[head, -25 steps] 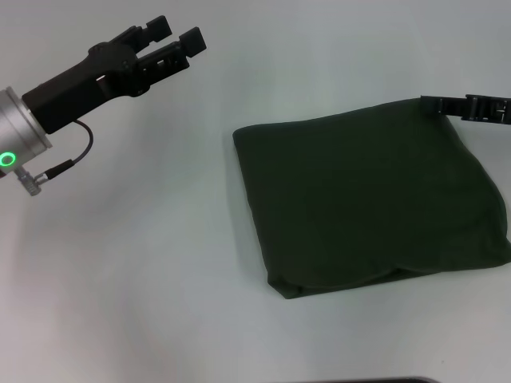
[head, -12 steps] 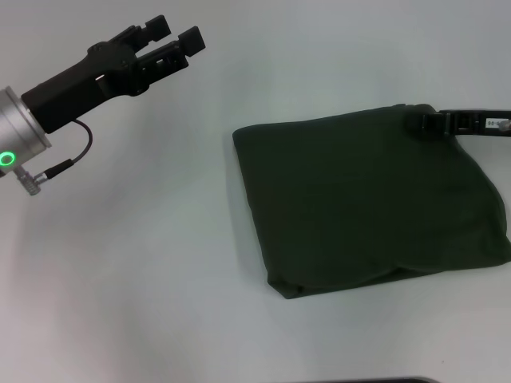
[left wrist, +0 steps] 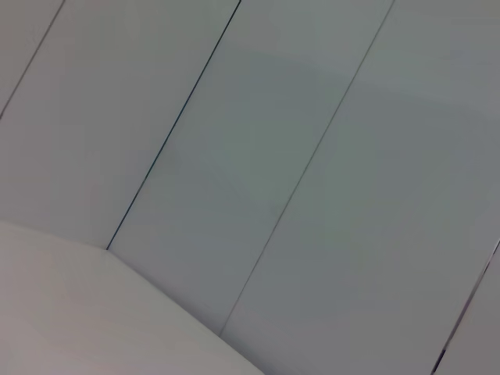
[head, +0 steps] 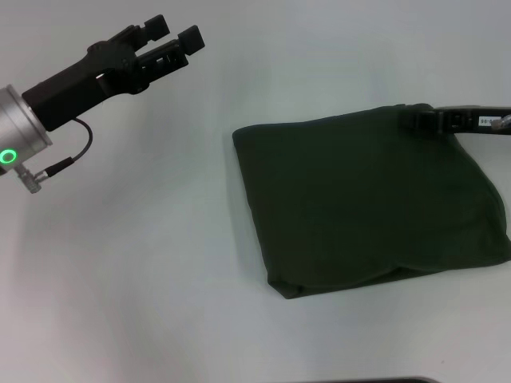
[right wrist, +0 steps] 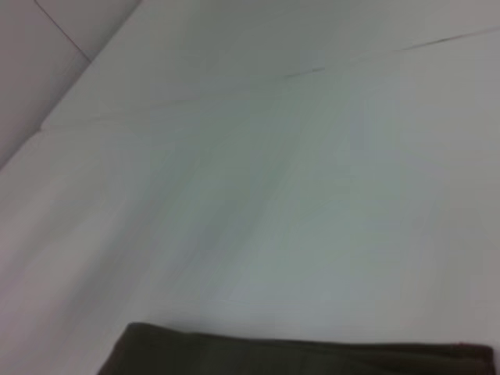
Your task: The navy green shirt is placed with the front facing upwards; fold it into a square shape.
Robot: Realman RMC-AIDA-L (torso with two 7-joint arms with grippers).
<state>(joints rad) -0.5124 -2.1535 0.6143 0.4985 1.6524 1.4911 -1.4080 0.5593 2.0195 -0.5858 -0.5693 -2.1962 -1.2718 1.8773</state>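
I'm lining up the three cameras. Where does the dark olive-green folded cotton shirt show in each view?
Head view: the dark olive-green folded shirt lies right of centre on the white table; the right gripper is at its far right corner.
Left wrist view: not in it.
Right wrist view: only one edge shows.
Shared landmark: the white table.

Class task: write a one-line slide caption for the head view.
Folded navy green shirt on white table; right gripper at its far edge, left gripper raised aside.

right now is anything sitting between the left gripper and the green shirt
Nothing visible does. The left gripper hangs over the far left of the white table, and only bare tabletop separates it from the folded navy green shirt. The right gripper is at the shirt's far right corner.
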